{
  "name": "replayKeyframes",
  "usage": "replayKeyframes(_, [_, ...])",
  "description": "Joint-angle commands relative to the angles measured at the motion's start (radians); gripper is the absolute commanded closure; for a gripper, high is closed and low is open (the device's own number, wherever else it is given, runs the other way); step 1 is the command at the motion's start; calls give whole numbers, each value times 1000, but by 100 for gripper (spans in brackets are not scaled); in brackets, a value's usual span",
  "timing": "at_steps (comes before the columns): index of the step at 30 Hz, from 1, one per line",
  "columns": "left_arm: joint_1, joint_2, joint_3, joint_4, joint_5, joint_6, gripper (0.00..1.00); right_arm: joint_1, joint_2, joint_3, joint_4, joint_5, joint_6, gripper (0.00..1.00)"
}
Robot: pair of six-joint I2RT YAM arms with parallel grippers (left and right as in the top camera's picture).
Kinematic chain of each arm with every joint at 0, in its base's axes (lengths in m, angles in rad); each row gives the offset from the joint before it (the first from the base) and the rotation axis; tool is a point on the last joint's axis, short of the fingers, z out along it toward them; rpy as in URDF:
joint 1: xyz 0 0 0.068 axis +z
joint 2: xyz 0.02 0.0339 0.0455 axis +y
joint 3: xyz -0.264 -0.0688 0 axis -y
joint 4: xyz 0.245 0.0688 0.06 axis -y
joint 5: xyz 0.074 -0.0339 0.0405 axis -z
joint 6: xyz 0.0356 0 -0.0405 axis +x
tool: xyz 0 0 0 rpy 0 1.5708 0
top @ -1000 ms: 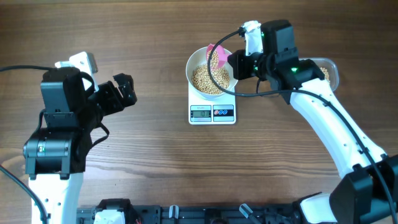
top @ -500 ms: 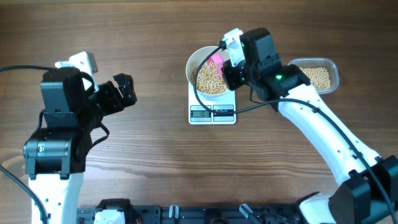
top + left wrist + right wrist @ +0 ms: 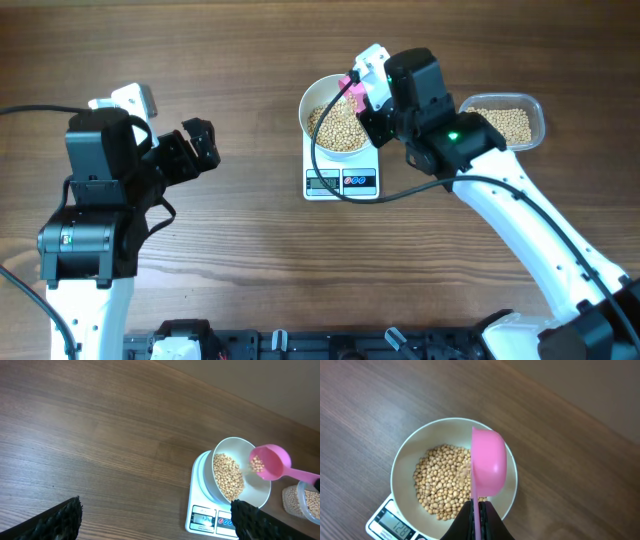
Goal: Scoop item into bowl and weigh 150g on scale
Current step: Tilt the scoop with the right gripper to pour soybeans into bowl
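The white bowl point(image 3: 310, 100) stands on the small white scale point(image 3: 342, 182) and holds a heap of tan beans point(image 3: 335, 125). My right gripper point(image 3: 365, 98) is shut on the handle of a pink scoop point(image 3: 352, 85). In the right wrist view the scoop point(image 3: 489, 465) is rolled on its side above the bowl's point(image 3: 402, 467) right half. A few beans drop from it onto the heap point(image 3: 440, 482). The handle sits clamped in my right gripper point(image 3: 477, 510). My left gripper point(image 3: 200, 145) hangs open far to the left, holding nothing. The left wrist view shows the bowl point(image 3: 260, 492), scoop point(image 3: 270, 461) and scale point(image 3: 212, 519) ahead.
A clear rectangular tub point(image 3: 505, 122) of more beans sits right of the scale, partly under my right arm. The scale's display point(image 3: 395, 524) is lit. Bare wooden tabletop point(image 3: 250, 250) lies between the two arms.
My right arm has shifted left and turned over the bowl, tipping the pink scoop on its side so beans spill out. The left arm has not moved.
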Motion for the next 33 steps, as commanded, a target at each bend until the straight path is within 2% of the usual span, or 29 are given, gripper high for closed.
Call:
replayKeyframes(1, [5,4,18,1,-10,13,0,27,-21,27,-3,43,-60,96])
replayKeyframes(3, [6,4,18,0,-10,13,0,48,-21,27,-3,52,-102,96])
replayKeyframes(11, [5,4,18,0,-10,13,0,64,-21,27,-4,102,-108,96])
replayKeyframes(16, [6,4,18,0,-10,13,0,65,-21,27,11,102,-203,96])
replayKeyframes(21, [6,4,18,0,-10,13,0,64,-21,27,76,101,-193,96])
replayKeyframes(26, [5,4,18,1,-10,13,0,64,-21,27,78,37,14,96])
replayKeyframes(30, [5,4,18,0,-10,13,0,55,-21,27,86,-15,330,96])
replayKeyframes(33, [6,4,18,0,-10,13,0,22,-21,27,100,-15,488,96])
